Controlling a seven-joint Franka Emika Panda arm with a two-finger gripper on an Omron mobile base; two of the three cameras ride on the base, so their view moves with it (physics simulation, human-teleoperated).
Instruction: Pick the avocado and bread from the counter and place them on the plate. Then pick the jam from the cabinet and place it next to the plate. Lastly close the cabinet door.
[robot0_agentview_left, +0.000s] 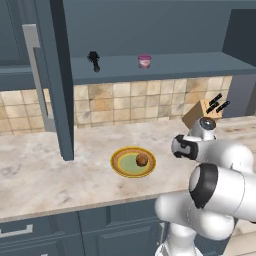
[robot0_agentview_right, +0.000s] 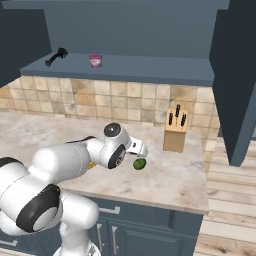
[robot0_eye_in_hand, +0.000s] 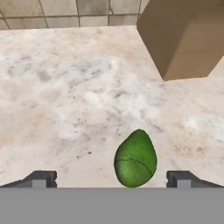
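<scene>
The cabinet (robot0_agentview_left: 150, 30) overhead stands open, its cabinet door (robot0_agentview_left: 52, 80) swung out toward the room, which makes sense since the jam (robot0_agentview_left: 144, 61) is still to be fetched from the inner shelf, where it sits well apart from a slim black bottle-like object (robot0_agentview_left: 93, 61). Below runs the long marbled tabletop (robot0_agentview_right: 180, 175), with a wooden knife block (robot0_agentview_right: 176, 131) parked back near the tiled wall, out of the working area. The plate (robot0_agentview_left: 120, 167) lies on the tabletop in front of the open cabinet, and the bread (robot0_agentview_left: 142, 160) already rests on its pale centre, so I'd judge that half of the first step finished. The arm leans low to the side over the avocado (robot0_eye_in_hand: 135, 159), which lies on the bare stone near the knife block, off the plate. The pincer (robot0_eye_in_hand: 111, 179) is spread wide, a tip on either side of the fruit and neither touching it, lined up for a grasp by the look of it.
</scene>
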